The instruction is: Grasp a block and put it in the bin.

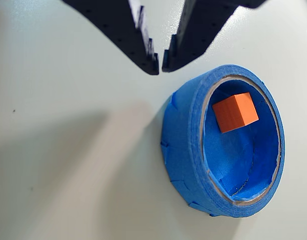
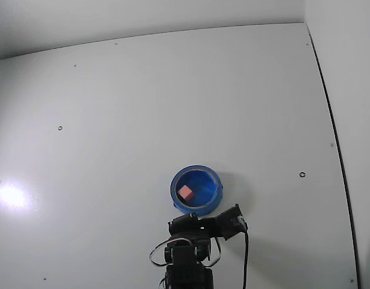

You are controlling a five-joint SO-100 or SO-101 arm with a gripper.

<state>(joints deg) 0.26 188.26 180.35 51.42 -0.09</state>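
Gripper [image 1: 160,67]: empty, jaws narrowed until the tips are almost touching, only a thin slit between them. In the wrist view it hangs off the outer wall of the bin [image 1: 181,150], above bare table [image 1: 68,150], nothing between the fingers.

Block [image 1: 235,112]: inside the bin, resting on the blue floor against the inner wall. The fixed view agrees: block [image 2: 185,192] in the left half of the bin [image 2: 197,176], arm body just below it toward the table's near edge. Bin stands nearer the near edge than the far one, well clear of the right edge.

Judgement: placing looks done; what remains is a clean pull-away.

Risks:
- Fingertips lie close to the bin's rim. A sideways or downward sweep could clip the wall and push or tip the bin, which looks light, and the block could spill out.
- Height of the tips over the rim is hard to read from either view; possibly little clearance.
- Block looks tilted against the wall, so a knock may shift it.
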